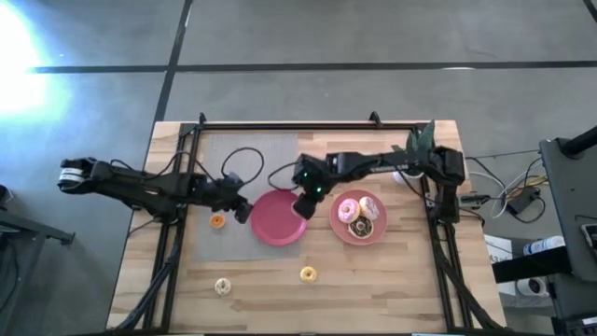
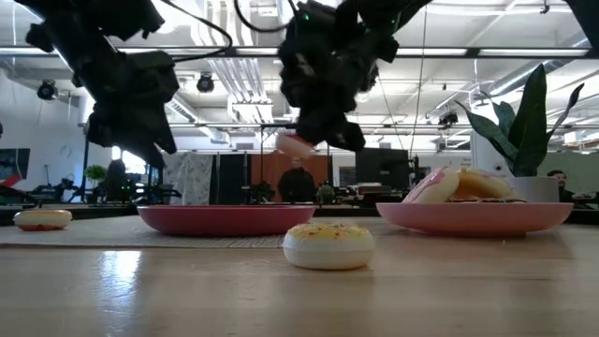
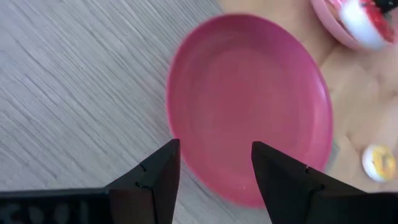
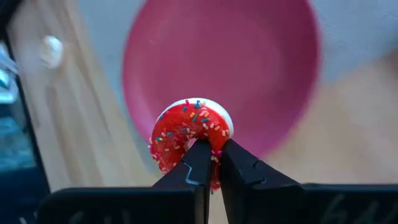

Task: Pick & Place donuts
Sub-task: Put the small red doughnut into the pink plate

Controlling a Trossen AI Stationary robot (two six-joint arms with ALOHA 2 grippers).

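Right hand is pinching a red-frosted sprinkle donut over the edge of the empty dark pink plate. Left hand hangs spread beside that plate, holding nothing. The lighter pink plate has about 3 donuts already. Left out: an orange one, a cream one and a yellow one. I'd call it roughly halfway. Wooden worktop with a grey mat; open workshop behind, a person standing far back.

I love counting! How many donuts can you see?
7, maybe more hidden: three piled on the pink plate, an orange one on the mat, a yellow one and a cream one on the wood, and a red one in the right gripper.
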